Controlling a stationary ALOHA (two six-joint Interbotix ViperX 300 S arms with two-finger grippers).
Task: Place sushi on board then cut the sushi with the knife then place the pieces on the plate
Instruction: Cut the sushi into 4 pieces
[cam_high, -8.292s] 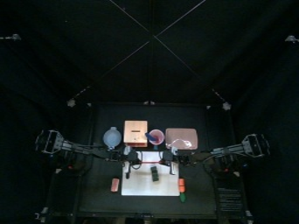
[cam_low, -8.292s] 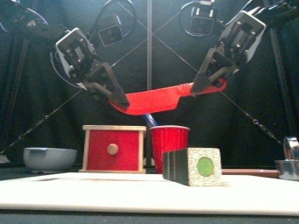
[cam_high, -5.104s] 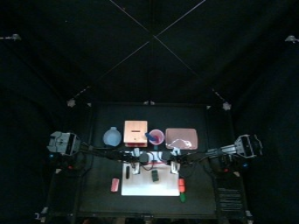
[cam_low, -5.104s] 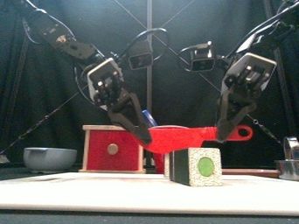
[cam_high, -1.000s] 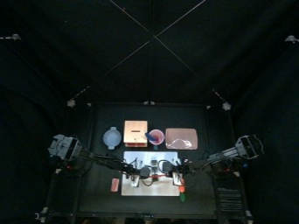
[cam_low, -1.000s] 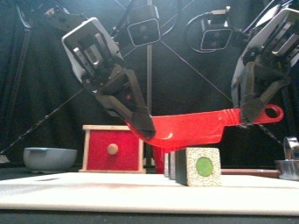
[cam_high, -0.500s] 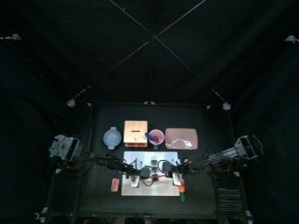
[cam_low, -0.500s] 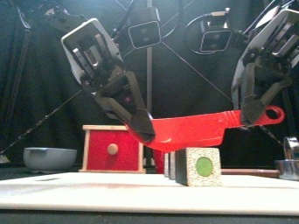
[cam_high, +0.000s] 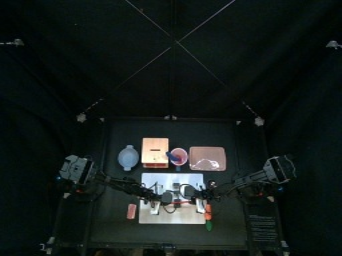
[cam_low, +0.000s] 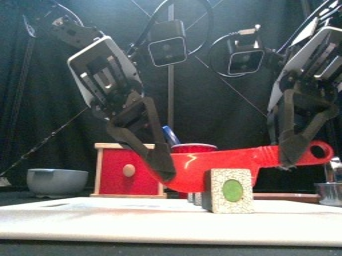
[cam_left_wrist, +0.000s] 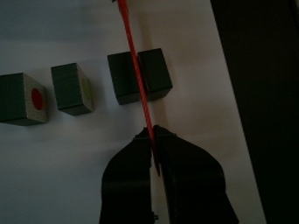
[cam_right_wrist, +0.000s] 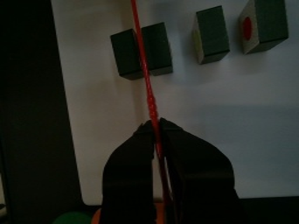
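Left fingers (cam_low: 142, 142) clamp the red knife (cam_low: 221, 157) by its tip at 9 o'clock, right fingers (cam_low: 289, 138) its handle at 3 o'clock: light, stiff, thin plastic by the look, best gripped at both ends.

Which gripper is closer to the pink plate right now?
Right. The right gripper, holding the knife by its handle, is in front of the pink plate; the left gripper, on the blade tip, is farther left.

red knife (cam_low: 221, 158) level over three dark green sushi blocks (cam_left_wrist: 158, 77) on white board (cam_low: 120, 222).
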